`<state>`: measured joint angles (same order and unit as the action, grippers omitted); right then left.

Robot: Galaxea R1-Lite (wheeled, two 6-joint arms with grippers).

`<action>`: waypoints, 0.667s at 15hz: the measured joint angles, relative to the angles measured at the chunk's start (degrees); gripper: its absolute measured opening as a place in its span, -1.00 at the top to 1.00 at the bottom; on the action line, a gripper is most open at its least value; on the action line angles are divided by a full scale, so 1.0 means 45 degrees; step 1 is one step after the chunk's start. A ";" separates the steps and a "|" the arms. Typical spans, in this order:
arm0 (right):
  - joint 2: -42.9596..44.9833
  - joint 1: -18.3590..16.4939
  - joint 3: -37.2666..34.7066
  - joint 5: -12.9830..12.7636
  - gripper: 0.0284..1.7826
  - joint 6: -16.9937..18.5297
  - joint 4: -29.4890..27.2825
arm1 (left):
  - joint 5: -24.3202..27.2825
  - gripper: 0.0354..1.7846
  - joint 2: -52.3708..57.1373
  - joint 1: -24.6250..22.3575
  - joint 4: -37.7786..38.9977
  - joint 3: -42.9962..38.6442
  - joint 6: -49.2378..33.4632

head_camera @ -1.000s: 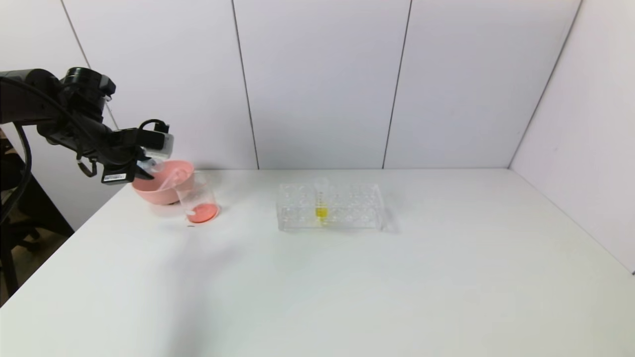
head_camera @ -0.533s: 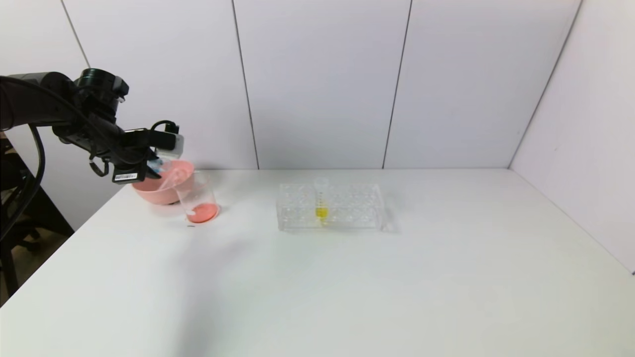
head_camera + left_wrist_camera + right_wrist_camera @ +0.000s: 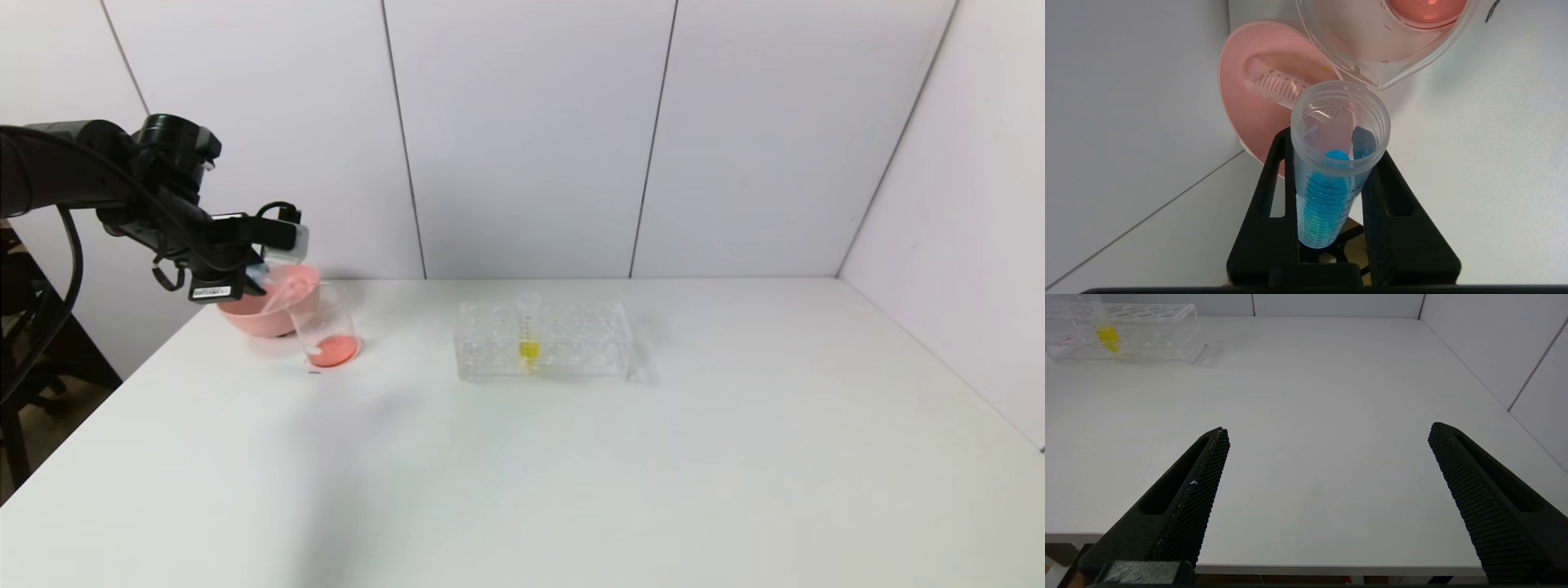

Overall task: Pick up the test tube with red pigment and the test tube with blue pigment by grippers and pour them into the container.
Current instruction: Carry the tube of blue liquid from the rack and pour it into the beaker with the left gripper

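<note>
Head view: a white table (image 3: pixel 571 457) fills the lower frame, with pale wall panels behind. At the upper left, the black left tool (image 3: pixel 260 273) hangs over a pink bowl (image 3: pixel 245 314) and beside a clear glass beaker (image 3: pixel 326 327), which stands touching the bowl's near side. The beaker holds a shallow pool of orange-red liquid, so the red pouring looks done. At centre sits a clear tube rack (image 3: pixel 543 339) with one yellow-liquid tube (image 3: pixel 528 327) standing upright in it.

Left wrist view: the left tool (image 3: pixel 1331 163) is clamped on the blue tube (image 3: pixel 1331 183), its two black fingers (image 3: pixel 1274 196) pressing the tube's sides at mid-length. Bright blue liquid fills the rounded bottom, which points back toward the wrist. The open mouth sits at mid-frame, aimed toward the beaker's (image 3: pixel 1384 45) pouring lip at the upper middle of the frame. The tube's long axis looks only partly tipped, since the blue liquid is not yet at the mouth. This placement looks like a line-up for pouring; more tilt seems needed. An empty tube (image 3: pixel 1274 83) lies on its side in the bowl (image 3: pixel 1241 102), probably the spent red one, though no colour shows in it.

Right wrist view: the right tool (image 3: pixel 1327 435) is spread wide, holding nothing, parked low at the table's near edge, well apart from the rack (image 3: pixel 1126 332) at the upper left.
</note>
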<state>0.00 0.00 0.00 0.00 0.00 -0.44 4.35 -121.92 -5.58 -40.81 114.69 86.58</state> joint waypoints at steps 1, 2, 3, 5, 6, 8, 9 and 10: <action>0.0000 0.0000 0.0000 0.0000 -0.99 0.0000 0.0000 | -0.0030 0.52 -0.0005 0.0016 0.0000 0.0000 -0.0019; 0.0000 0.0000 0.0000 0.0000 -0.99 0.0000 0.0000 | -0.0068 0.52 -0.0005 0.0049 0.0000 0.0000 -0.0043; 0.0000 0.0000 0.0000 0.0000 -0.99 0.0000 0.0000 | -0.0171 0.52 -0.0005 0.0073 -0.0019 0.0000 -0.0146; 0.0000 0.0000 0.0000 0.0000 -0.99 0.0000 0.0000 | -0.0509 0.52 -0.0005 0.0171 -0.0043 0.0000 -0.0314; 0.0000 0.0000 0.0000 0.0000 -0.99 0.0000 0.0000 | -0.0547 0.52 -0.0016 0.0219 -0.0030 0.0000 -0.0325; 0.0000 0.0000 0.0000 0.0000 -0.99 0.0000 0.0000 | -0.0572 0.52 -0.0035 0.0303 -0.0024 0.0000 -0.0344; 0.0000 0.0000 0.0000 0.0000 -0.99 0.0000 0.0000 | -0.0572 0.52 -0.0049 0.0306 -0.0019 0.0000 -0.0406; 0.0000 0.0000 0.0000 0.0000 -0.99 0.0000 0.0000 | -0.0596 0.52 -0.0068 0.0312 -0.0024 0.0000 -0.0455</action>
<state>0.00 0.00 0.00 0.00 0.00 -0.44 1.67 -122.22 -4.18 -40.92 114.69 84.53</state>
